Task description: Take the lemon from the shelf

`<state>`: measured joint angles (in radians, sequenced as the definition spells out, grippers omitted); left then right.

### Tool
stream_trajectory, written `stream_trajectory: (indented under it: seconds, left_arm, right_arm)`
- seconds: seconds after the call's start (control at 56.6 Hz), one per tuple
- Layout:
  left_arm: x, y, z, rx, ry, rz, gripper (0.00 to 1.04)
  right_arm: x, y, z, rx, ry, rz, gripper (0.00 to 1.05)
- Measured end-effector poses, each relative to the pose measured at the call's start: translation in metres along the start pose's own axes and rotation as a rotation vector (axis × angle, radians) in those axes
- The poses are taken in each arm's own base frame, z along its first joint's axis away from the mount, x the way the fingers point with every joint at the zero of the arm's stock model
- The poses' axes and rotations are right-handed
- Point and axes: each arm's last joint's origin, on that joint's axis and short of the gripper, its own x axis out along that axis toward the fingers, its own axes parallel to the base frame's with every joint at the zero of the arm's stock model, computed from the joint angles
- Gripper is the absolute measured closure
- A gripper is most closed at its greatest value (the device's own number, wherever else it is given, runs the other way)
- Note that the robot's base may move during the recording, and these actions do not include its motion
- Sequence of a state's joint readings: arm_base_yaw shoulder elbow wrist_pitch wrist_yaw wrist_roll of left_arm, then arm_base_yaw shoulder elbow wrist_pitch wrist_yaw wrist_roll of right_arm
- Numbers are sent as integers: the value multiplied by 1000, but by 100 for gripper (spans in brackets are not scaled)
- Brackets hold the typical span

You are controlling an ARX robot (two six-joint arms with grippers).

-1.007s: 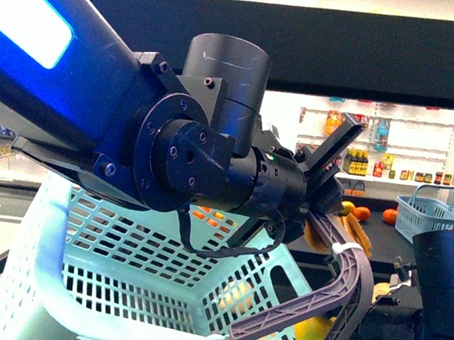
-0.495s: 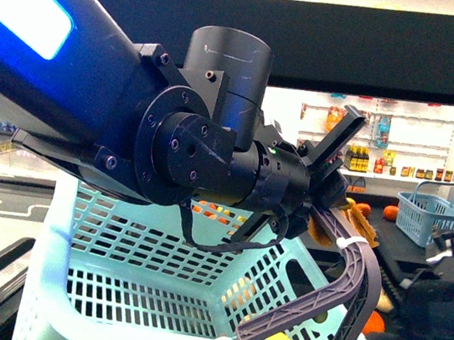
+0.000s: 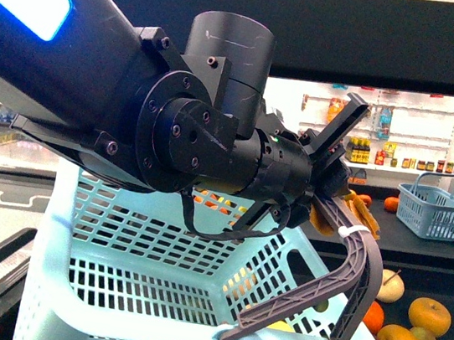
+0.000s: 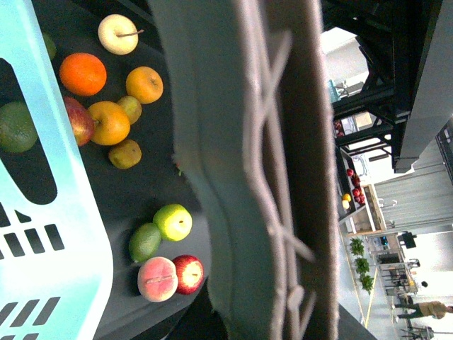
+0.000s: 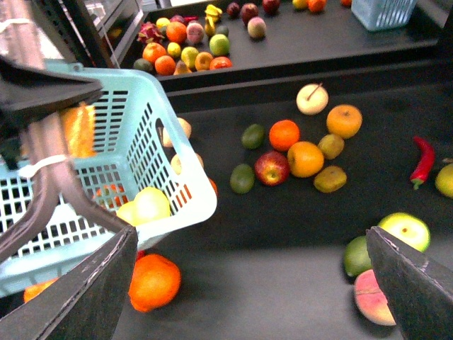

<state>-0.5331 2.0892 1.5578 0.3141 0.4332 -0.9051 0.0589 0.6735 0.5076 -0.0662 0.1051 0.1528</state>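
Lemon [image 5: 150,203] down inside the pale blue basket [image 5: 134,74], tucked against the slotted wall in the corner nearest the loose fruit. Shows in the front view only as a yellow patch through the slots, low in the frame and right of centre. Sits between neither pair of jaws.

Right gripper [image 5: 249,237] hangs over bare dark shelf [image 5: 283,290], jaws spread wide and pinching nothing. Keeps the lemon off to one side of that gap, just past one dark finger and behind the basket wall.

Left gripper [image 3: 338,175], centre-right in the front view, jaws clamped on the basket's mauve handle [image 3: 355,281]. Holds above the lemon, which lies well below in the basket.

Just under the basket's corner, touching the shelf: an orange [image 5: 153,282]. Farther out on the same dark tier, a loose cluster around a red apple [image 5: 271,168], with oranges, green fruit and a pale apple near it. Well apart from these, a red chilli [image 5: 423,159]. At the right edge of the front view, mid-height, a small blue basket [image 3: 428,211] on the tier behind.
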Motion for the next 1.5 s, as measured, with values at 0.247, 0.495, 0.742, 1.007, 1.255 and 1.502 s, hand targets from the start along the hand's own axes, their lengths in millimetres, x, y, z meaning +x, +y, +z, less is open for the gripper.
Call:
stream_trajectory:
  seconds: [0.247, 0.495, 0.742, 1.007, 1.255, 1.502]
  left_arm:
    - [0, 0, 0, 1, -4, 4, 98]
    - [0, 0, 0, -1, 0, 0, 98]
    - [0, 0, 0, -2, -3, 2, 98]
    - [0, 0, 0, -3, -1, 1, 98]
    - [0, 0, 0, -3, -2, 1, 98]
    - [0, 0, 0, -3, -2, 1, 98]
  right_arm:
    - [-63, 9, -20, -84, -272, 56, 36]
    - [-44, 1, -84, -129, -215, 74, 79]
    - [-41, -10, -93, -130, -226, 74, 102]
    - [-39, -22, -98, -130, -223, 67, 102]
    - [-38, -23, -106, -130, -233, 67, 102]
    - [-38, -23, -106, -130, -234, 67, 76]
